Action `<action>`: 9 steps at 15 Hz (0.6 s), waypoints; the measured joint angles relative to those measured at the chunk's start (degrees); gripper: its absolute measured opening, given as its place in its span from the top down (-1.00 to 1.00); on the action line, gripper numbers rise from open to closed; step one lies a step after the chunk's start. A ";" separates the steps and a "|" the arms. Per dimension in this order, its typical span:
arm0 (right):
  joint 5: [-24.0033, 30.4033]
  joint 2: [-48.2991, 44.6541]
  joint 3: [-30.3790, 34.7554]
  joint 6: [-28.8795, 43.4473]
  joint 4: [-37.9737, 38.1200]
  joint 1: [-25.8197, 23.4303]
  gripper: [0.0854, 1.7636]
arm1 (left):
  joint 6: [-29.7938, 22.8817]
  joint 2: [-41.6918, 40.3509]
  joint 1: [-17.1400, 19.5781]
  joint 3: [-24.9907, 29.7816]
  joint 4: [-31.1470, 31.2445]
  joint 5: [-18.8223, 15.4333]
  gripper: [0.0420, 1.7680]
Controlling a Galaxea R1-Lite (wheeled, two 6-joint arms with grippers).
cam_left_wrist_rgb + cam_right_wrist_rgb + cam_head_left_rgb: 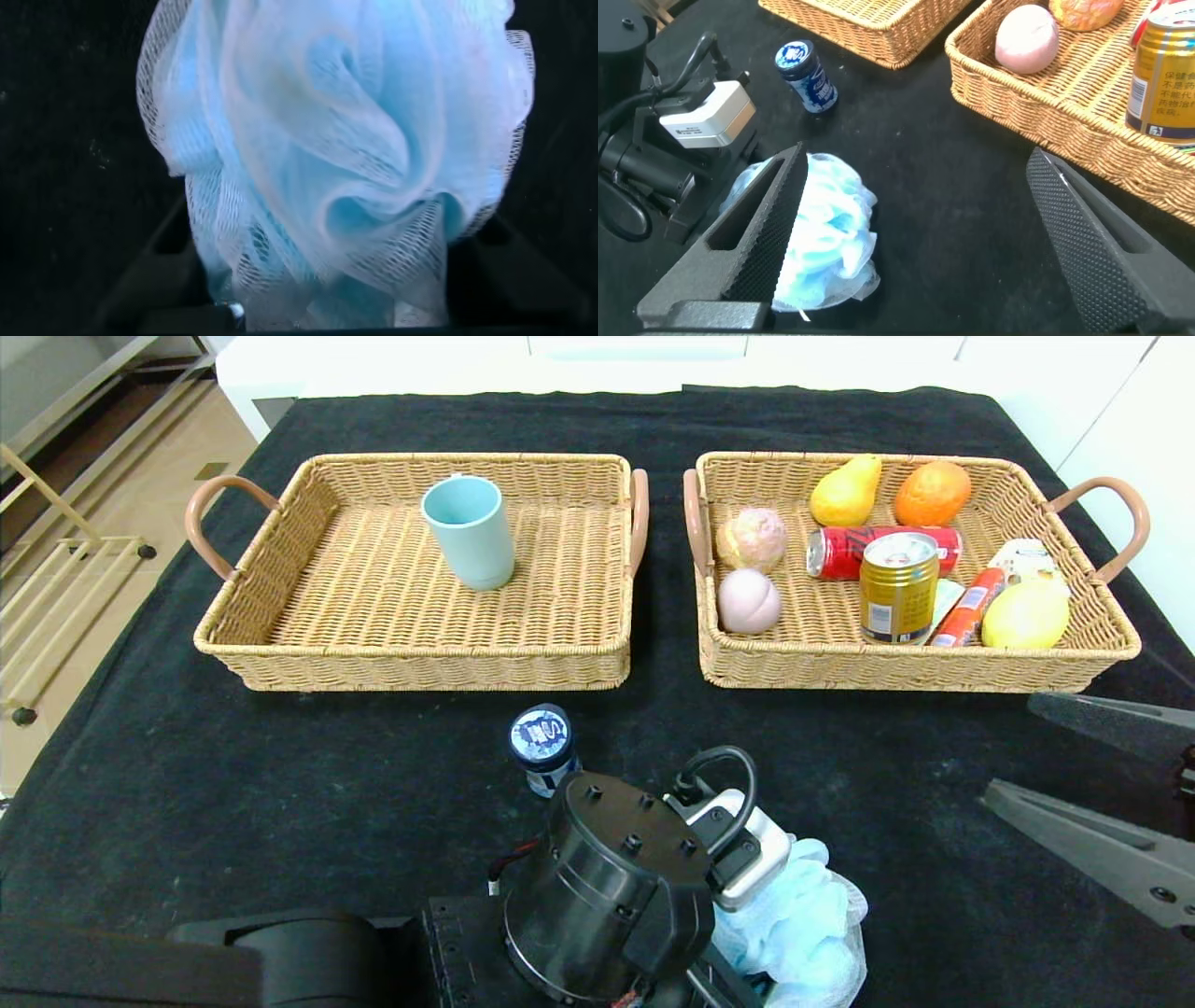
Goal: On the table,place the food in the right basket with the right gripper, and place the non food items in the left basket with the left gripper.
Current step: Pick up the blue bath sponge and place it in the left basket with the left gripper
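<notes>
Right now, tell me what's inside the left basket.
The left basket holds only a light blue cup, standing upright toward its back; the rest of the woven floor is bare. The cup's inside isn't visible from the head view, so its contents can't be told.

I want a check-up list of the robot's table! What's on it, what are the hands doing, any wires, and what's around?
Surface: black cloth over the table.
Job's things: left basket holds a cup; right basket holds fruit, cans and snacks; blue loofah and a small bottle lie on the cloth.
Clutter: nothing seen.
Grippers: left gripper is down at the loofah, fingers either side; right gripper is open, well above the cloth, off to the right of the loofah.
Cables: a black cable loops on the left wrist.
Surroundings: tiled floor and a rack to the left, white furniture behind.
</notes>
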 joint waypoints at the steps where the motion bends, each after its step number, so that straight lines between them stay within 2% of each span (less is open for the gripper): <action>1: 0.02 0.02 0.09 -0.02 0.02 0.02 -0.94 | -0.02 0.02 0.00 0.00 0.00 0.02 -0.23; 7: 0.02 0.20 0.27 -0.10 0.02 0.20 -0.94 | -0.41 0.28 0.38 0.39 0.00 0.11 0.42; 9: 0.02 0.20 0.27 -0.10 0.02 0.20 -0.94 | -0.72 0.52 0.38 0.39 0.00 0.05 0.45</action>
